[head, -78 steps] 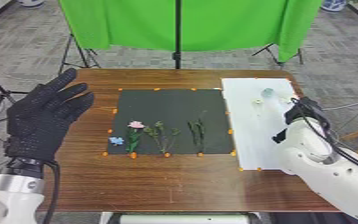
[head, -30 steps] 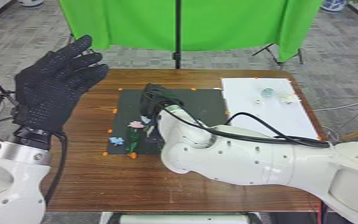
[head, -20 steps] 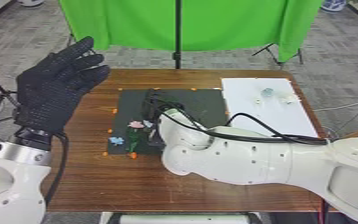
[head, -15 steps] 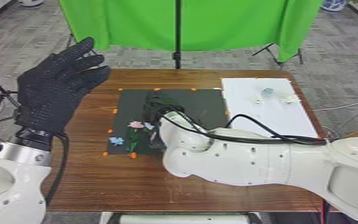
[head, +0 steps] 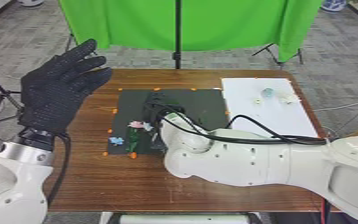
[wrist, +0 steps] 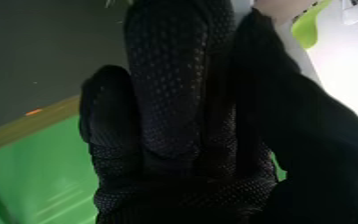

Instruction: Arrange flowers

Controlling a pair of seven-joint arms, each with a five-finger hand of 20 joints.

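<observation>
The right hand (head: 162,103) is low over a black mat (head: 198,99) on the brown table (head: 104,185), its arm crossing from the right. In the right wrist view its fingers (wrist: 167,60) lie long and side by side, the thumb (wrist: 260,40) drawn in against them. They pinch a pale flower (wrist: 282,7), whose petals show at their tips; how firmly, I cannot tell. A bright green leaf (wrist: 307,26) is just beside the thumb. How the flower's stem runs is hidden.

In the head view, a pink flower (head: 136,124) lies on the mat near those fingertips, on the robot's side of them. A blue flower (head: 116,141) is farther to their left, and a green stem (head: 132,145) lies below the pink bloom.

To the right of the fingers, well apart, is a white board (head: 273,117) with a blue-green thing (head: 267,93) and two small pale things (head: 288,99), too small to make out.

The left hand (head: 55,95) is raised at the table's left side, its fingers loosely extended and grasping nothing, well apart from the flowers.
</observation>
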